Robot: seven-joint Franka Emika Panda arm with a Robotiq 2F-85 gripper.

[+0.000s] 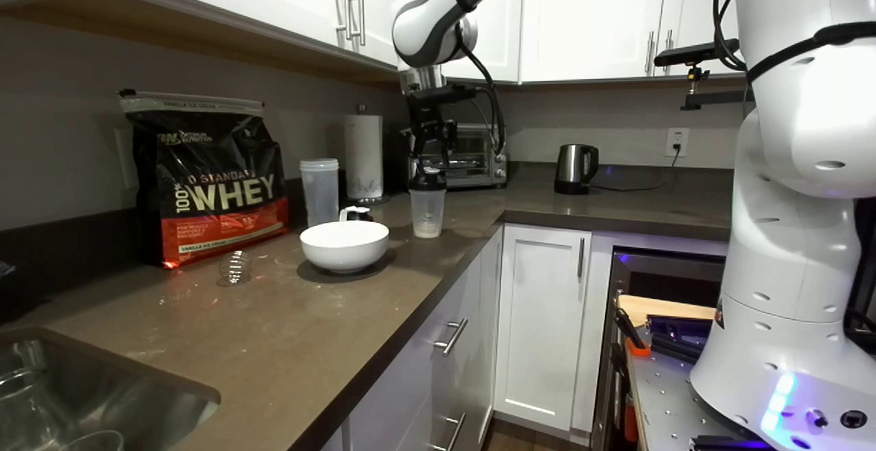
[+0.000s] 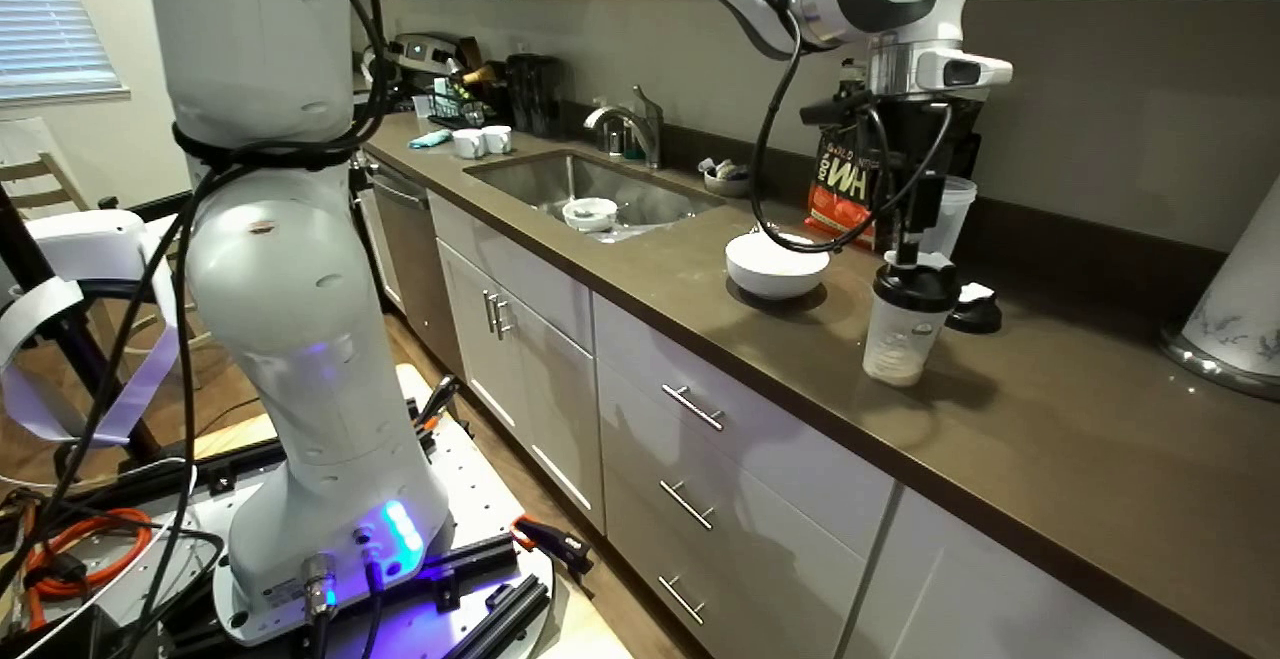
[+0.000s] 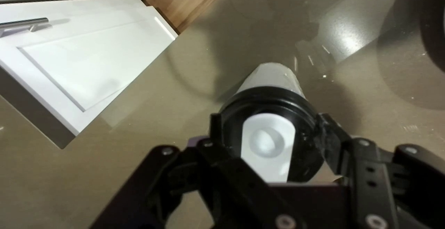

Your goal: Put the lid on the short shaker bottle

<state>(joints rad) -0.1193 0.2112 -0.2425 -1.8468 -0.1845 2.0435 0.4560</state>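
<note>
The claw (image 3: pixel 268 130) straddles a round black plastic lid (image 2: pixel 915 289), probably light, stiff, slick and best held across its rim; whether it pinches, I cannot tell.

Room on table (image 2: pixel 1080 404) between short shaker bottle (image 2: pixel 904 334) and paper towel roll (image 2: pixel 1245 284); black cap (image 2: pixel 977 316) and tall bottle (image 1: pixel 320 194) obstruct toward wall (image 2: pixel 1120 119)

Bag (image 1: pixel 213 178) reads "100% WHEY", "VANILLA ICE CREAM"
</note>
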